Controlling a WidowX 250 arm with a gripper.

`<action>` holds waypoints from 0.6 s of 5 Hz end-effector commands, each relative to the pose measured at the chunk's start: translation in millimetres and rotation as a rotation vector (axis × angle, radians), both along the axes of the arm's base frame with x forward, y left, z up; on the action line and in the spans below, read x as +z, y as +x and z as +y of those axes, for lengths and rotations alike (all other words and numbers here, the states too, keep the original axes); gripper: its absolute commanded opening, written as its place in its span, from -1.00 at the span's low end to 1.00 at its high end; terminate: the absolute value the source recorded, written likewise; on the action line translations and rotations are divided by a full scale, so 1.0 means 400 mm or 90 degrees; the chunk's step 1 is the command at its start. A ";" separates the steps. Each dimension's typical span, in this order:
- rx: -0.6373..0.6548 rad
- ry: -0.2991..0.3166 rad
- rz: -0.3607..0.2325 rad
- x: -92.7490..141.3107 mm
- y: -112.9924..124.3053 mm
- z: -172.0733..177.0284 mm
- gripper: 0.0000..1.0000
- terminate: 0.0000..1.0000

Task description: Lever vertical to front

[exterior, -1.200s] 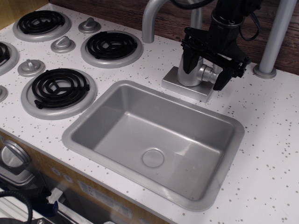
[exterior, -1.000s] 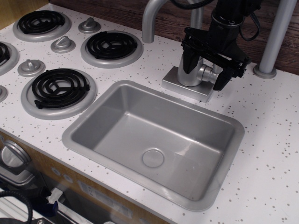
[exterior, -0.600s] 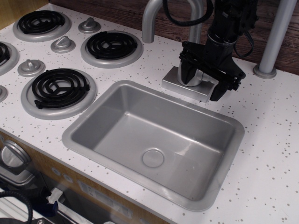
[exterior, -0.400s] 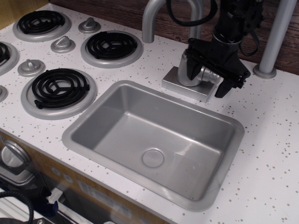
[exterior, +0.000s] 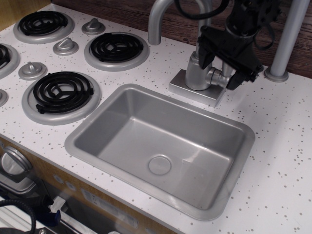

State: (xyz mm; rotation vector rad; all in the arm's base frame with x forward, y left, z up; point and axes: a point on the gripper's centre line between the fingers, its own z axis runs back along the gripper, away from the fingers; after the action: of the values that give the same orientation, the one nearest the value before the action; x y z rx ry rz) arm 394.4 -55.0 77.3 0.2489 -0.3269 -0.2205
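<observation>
Lever (exterior: 222, 79): short grey stub on the faucet body's right side, above the sink (exterior: 92, 127); end effector (exterior: 218, 68) open, straddling it from above, empty; advise seating one finger behind, then pushing steadily sinkward.

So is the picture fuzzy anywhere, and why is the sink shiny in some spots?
In the observation.image view, the sink shows soft pale glare on its sloped walls and near the drain, not harsh glints. The burners and speckled counter look sharp. The black gripper is dark, so its details by the lever are hard to make out.
</observation>
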 end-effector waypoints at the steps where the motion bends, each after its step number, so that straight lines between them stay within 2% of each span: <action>1: -0.022 -0.011 -0.042 0.081 0.040 -0.011 1.00 -1.00; 3: -0.037 -0.025 -0.037 0.071 0.065 -0.011 1.00 -1.00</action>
State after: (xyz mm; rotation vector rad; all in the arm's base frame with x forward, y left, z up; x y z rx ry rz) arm 413.5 -60.5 85.1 0.2108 -0.3365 -0.2731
